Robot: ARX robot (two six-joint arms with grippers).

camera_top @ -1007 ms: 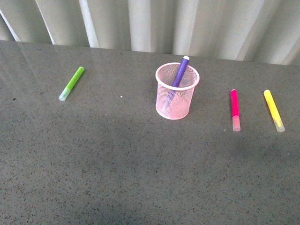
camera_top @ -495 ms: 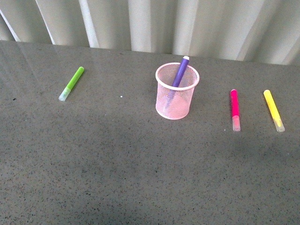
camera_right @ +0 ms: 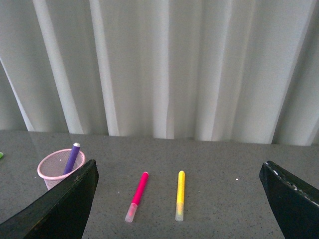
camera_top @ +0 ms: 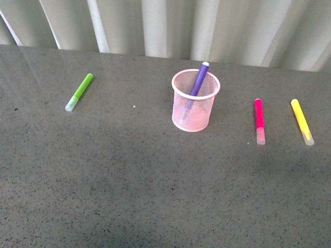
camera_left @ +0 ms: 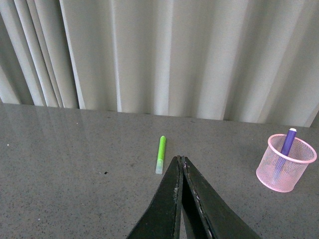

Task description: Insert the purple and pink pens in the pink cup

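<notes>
The pink cup [camera_top: 195, 101] stands upright mid-table, and the purple pen [camera_top: 198, 78] leans inside it with its end above the rim. To the cup's right the pink pen [camera_top: 259, 120] lies flat on the table. Neither arm shows in the front view. In the left wrist view my left gripper [camera_left: 180, 160] is shut with nothing in it, the cup [camera_left: 285, 163] off to one side. In the right wrist view my right gripper [camera_right: 179, 172] is open wide and empty, well back from the pink pen [camera_right: 137, 195] and the cup [camera_right: 60, 168].
A lime-green marker [camera_top: 79, 92] lies at the far left of the grey table [camera_top: 155, 181]. A yellow marker [camera_top: 301, 121] lies just right of the pink pen. Pale curtains [camera_top: 170, 26] hang behind the table's far edge.
</notes>
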